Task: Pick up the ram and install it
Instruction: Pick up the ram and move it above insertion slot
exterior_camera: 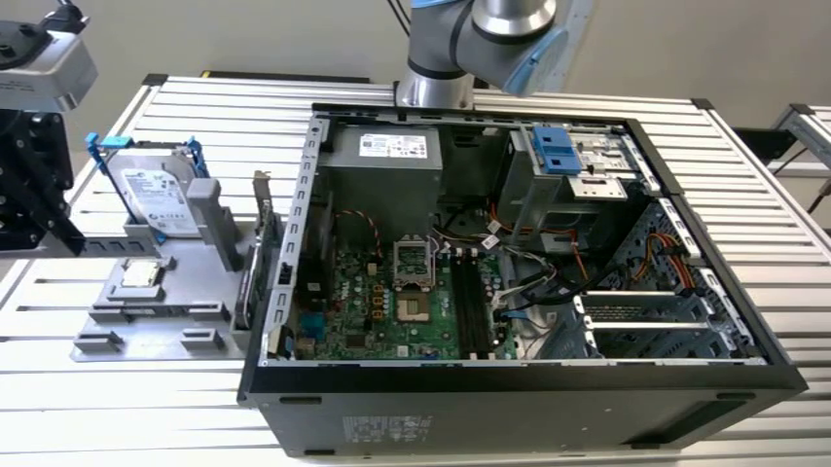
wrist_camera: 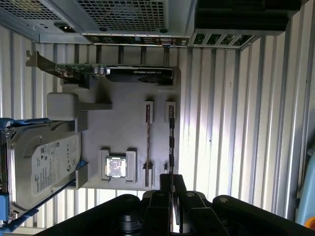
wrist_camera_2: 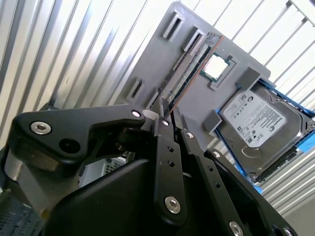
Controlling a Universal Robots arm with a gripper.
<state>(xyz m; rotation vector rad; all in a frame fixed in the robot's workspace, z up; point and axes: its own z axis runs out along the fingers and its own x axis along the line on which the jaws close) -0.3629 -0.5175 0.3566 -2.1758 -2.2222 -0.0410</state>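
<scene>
— One ram point(wrist_camera: 171, 142) is on edge in the air above the grey holder point(wrist_camera: 123, 132), on the table point(exterior_camera: 195, 107) beside the open case point(exterior_camera: 520, 389), with the gripper point(wrist_camera: 172, 183) right at its near end. Is it in the grip?

— Yes. The jaws line up with the stick in both wrist views, and they are pinching it. The ram looks fully clear of its two holder slots, with all of it lifted.

— What's the worry, then?

— Alignment, mostly, because the stick is very thin. If it is a shade off the board slot's line, it could land on the slot's edge rather than slide in. That would tip the ram in the jaws or chip it.

— And the grip?

— The hold looks to be near one end, not the middle. My guess is the far end would drag in the board's slot, and the stick would swivel in the pinch or slip out.

— Anything close enough to hit?

— The chip point(wrist_camera: 116, 167) lies near, the drive point(wrist_camera: 44, 167) beyond it, and the card point(wrist_camera: 138, 73) at the holder's far end. All are apart from the ram, so a knock seems unlikely.

— Inside the case?

— In the exterior view, loose cables point(exterior_camera: 520, 261) run just beside the board's black slots point(exterior_camera: 474, 306). A ram held crooked could snag there or jam half-seated
</scene>
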